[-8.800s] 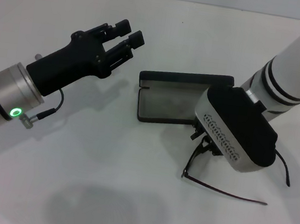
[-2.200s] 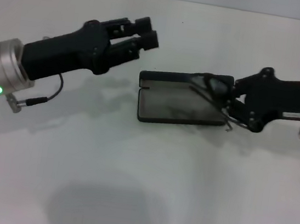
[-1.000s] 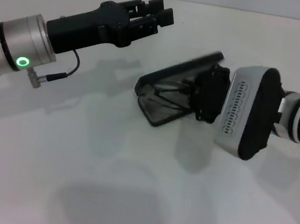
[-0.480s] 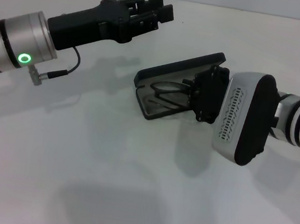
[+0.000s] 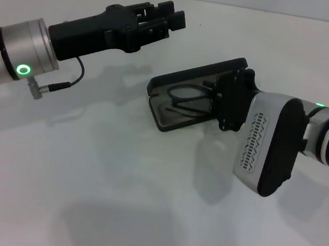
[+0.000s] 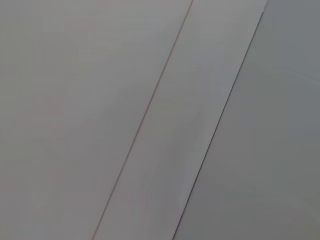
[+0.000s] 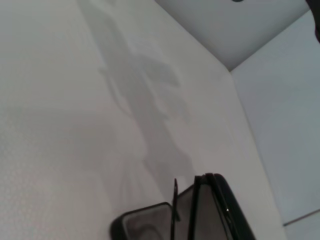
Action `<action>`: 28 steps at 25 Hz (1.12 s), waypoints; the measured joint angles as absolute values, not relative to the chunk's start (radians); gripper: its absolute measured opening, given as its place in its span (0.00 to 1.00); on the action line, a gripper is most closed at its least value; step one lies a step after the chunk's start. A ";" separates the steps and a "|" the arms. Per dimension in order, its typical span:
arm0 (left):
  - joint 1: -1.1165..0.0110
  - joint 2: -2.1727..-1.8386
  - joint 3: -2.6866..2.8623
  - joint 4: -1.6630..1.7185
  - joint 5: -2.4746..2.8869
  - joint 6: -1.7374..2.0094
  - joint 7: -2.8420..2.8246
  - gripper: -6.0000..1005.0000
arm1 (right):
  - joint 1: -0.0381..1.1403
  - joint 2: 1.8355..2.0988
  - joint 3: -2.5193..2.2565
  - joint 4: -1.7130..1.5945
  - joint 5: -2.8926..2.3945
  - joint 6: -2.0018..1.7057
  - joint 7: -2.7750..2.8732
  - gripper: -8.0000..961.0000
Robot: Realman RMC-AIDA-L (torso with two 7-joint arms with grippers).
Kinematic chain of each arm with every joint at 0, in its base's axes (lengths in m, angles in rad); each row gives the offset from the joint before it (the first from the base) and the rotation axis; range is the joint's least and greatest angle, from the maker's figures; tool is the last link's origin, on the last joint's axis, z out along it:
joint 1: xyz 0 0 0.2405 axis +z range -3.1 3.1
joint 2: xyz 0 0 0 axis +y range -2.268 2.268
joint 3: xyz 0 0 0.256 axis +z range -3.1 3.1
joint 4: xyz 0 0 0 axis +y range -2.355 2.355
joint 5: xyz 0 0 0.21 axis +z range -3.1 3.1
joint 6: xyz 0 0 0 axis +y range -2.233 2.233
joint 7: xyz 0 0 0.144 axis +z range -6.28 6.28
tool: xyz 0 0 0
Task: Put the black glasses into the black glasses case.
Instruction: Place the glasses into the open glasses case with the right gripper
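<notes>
1. The glasses (image 5: 183,98) are at the open case, by the right gripper, near the middle of the counter (image 5: 112,201) and a little toward its far edge. One round rim and thin black arms show in the head view.
2. The case is open only partly: its lid (image 5: 198,74) stands tilted over the tray, hinged on the far side. The tray's open end points toward the left edge of the counter.
3. In the right wrist view the case (image 7: 200,215) shows edge-on, with the lid raised and a thin black piece of the glasses (image 7: 175,205) standing up at its rim.
4. The right gripper (image 5: 231,101) is at the right end of the case, its black head against the lid and the tray. Its fingers are hidden there, so I cannot tell if they are spread or pressed together, or if they hold something.
5. The left gripper (image 5: 171,16) hangs in the air beyond the case, toward the far left part of the counter, well apart from it. Its fingers are partly open with nothing between them.
6. The left wrist view shows only a pale flat surface (image 6: 100,100) with two thin seams.
</notes>
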State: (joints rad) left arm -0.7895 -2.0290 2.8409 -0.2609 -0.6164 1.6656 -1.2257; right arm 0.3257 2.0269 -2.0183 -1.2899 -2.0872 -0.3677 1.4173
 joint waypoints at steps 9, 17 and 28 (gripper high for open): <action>-0.788 -2.029 2.841 -0.260 -0.616 1.666 -1.226 0.46 | 0.320 2.028 -2.077 -1.251 -2.127 -0.231 1.386 0.13; -0.792 -2.030 2.841 -0.257 -0.615 1.666 -1.226 0.46 | 0.322 2.028 -2.101 -1.200 -2.129 -0.155 1.341 0.13; -0.812 -2.036 2.841 -0.259 -0.612 1.666 -1.220 0.46 | 0.327 2.028 -2.145 -1.169 -2.129 -0.055 1.340 0.13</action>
